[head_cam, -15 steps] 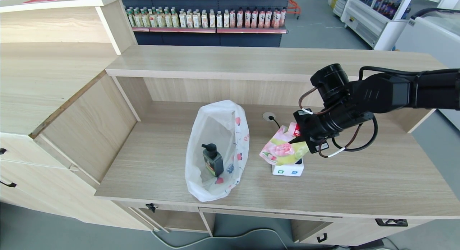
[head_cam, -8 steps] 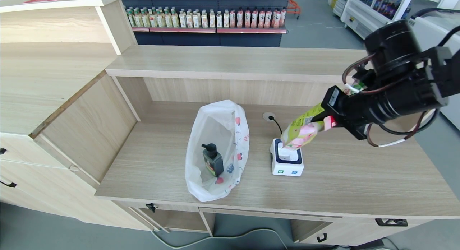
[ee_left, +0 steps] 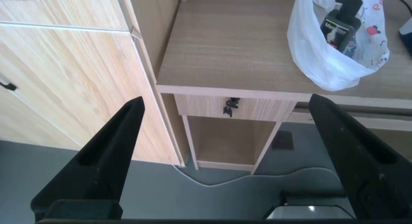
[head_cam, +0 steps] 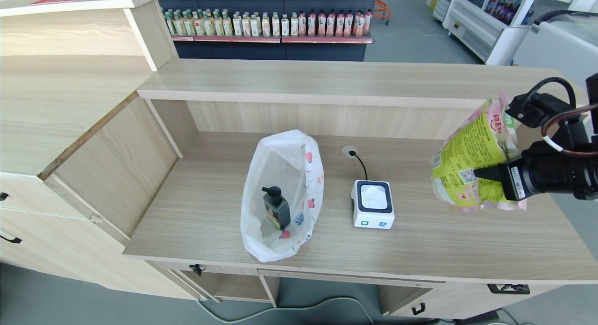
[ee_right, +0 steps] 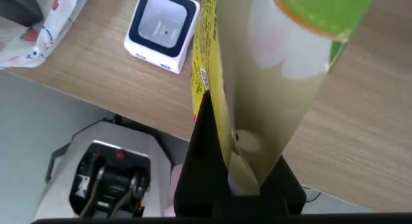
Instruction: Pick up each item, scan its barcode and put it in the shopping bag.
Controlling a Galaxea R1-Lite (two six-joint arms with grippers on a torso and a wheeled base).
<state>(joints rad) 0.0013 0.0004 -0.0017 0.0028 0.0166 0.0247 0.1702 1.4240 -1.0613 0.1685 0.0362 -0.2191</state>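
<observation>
Nearest me, my left gripper [ee_left: 226, 105] hangs low in front of the counter's [head_cam: 444, 243] left front corner, fingers spread wide with nothing between them. Up on the counter, the shopping bag [head_cam: 294, 152] stands open with a dark pump bottle [head_cam: 276, 209] inside. The scanner [head_cam: 373, 210] sits near it, screen up. Off to the right, my right gripper [head_cam: 481, 174] is clamped on the yellow-green pouch [head_cam: 462, 152], holding it in the air over the counter's right end, well apart from the scanner. Drink bottles [head_cam: 266, 24] line the far shelf.
</observation>
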